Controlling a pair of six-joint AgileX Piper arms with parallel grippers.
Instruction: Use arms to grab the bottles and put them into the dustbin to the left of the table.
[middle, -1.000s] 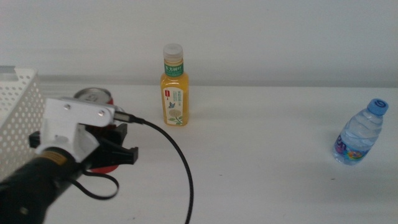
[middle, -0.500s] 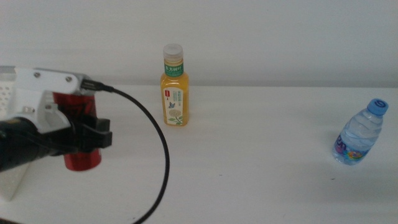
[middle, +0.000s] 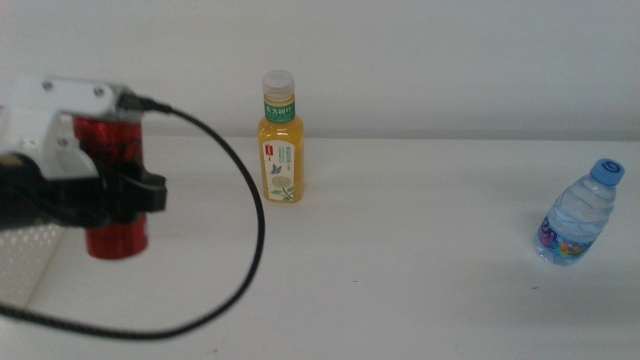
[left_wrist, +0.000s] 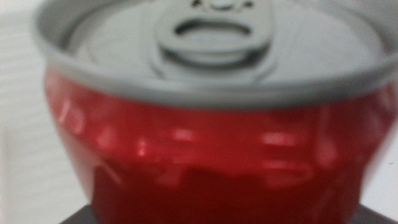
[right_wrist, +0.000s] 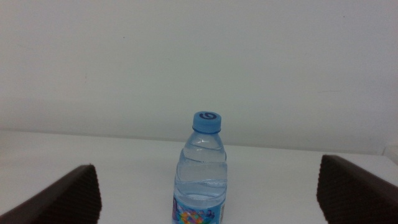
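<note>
My left gripper is shut on the slim red can and holds it upright in the air at the left, beside the white perforated dustbin. The can fills the left wrist view, silver top and pull tab showing. The orange juice bottle stands upright at the back middle of the table. The small blue-capped water bottle stands at the far right. My right gripper is open, out of the middle view, with the water bottle in front of it between the jaws' line, apart from them.
The left arm's black cable loops down over the table's left front. A plain white wall rises behind the table. Only a small corner of the dustbin shows behind the left arm.
My left gripper has lifted the red can off the table and carried it up and to the left, towards the dustbin. The two bottles have not moved.
</note>
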